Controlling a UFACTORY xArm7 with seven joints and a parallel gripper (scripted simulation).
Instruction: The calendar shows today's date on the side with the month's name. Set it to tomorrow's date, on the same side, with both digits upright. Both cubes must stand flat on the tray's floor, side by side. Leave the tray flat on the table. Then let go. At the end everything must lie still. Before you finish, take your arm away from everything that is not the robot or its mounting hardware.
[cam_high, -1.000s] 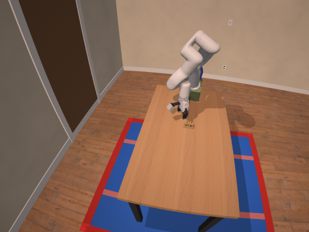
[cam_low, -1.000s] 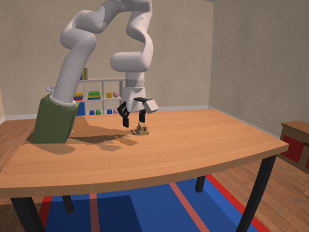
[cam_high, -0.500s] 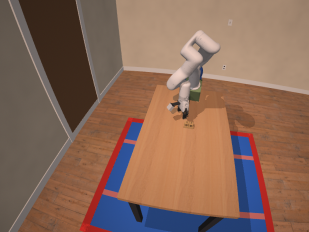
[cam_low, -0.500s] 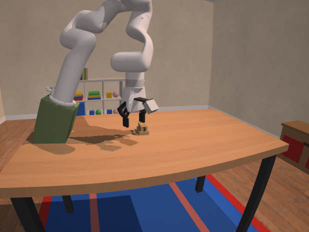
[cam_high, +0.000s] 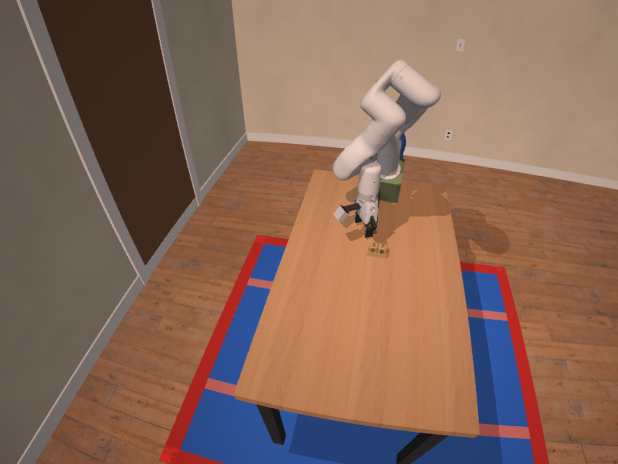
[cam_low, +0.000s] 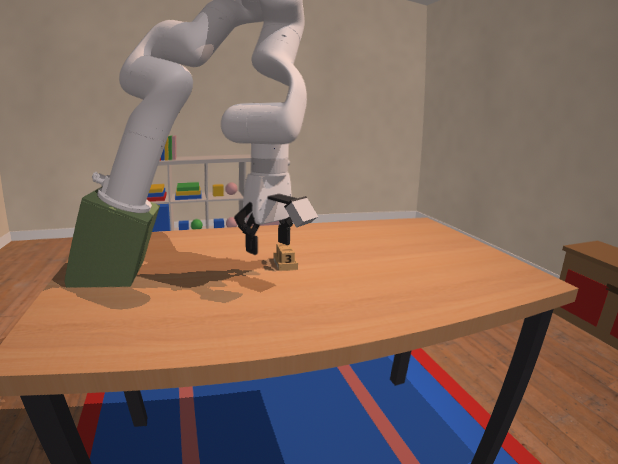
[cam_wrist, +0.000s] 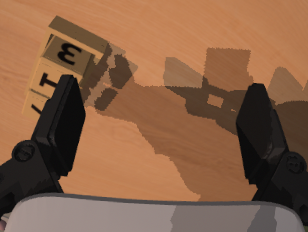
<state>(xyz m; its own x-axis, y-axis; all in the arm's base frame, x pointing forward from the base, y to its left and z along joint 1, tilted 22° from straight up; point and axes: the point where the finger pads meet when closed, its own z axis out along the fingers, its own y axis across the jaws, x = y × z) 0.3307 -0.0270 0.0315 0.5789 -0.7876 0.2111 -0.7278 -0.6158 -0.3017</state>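
Observation:
The calendar tray (cam_high: 377, 255) (cam_low: 288, 267) (cam_wrist: 77, 32) sits flat on the table. Two wooden cubes stand side by side in it, the left (cam_high: 373, 248) and the right (cam_high: 382, 248) in the top view. Their front digits are too small to read surely. The left cube's outer side shows a 3 in the exterior view (cam_low: 288, 257) and in the wrist view (cam_wrist: 67, 53). A 1-like mark shows on its top there. My gripper (cam_high: 364, 226) (cam_low: 268, 245) (cam_wrist: 162, 97) is wide open and empty, above the table on the robot-base side of the tray. In the wrist view one finger partly hides the cubes.
The wooden table (cam_high: 360, 340) (cam_low: 350, 300) carries the tray. The green robot base (cam_high: 391, 191) (cam_low: 107, 245) stands at its far end in the top view. The arm's shadow falls across the table beside the tray. A shelf stands beyond the table in the exterior view.

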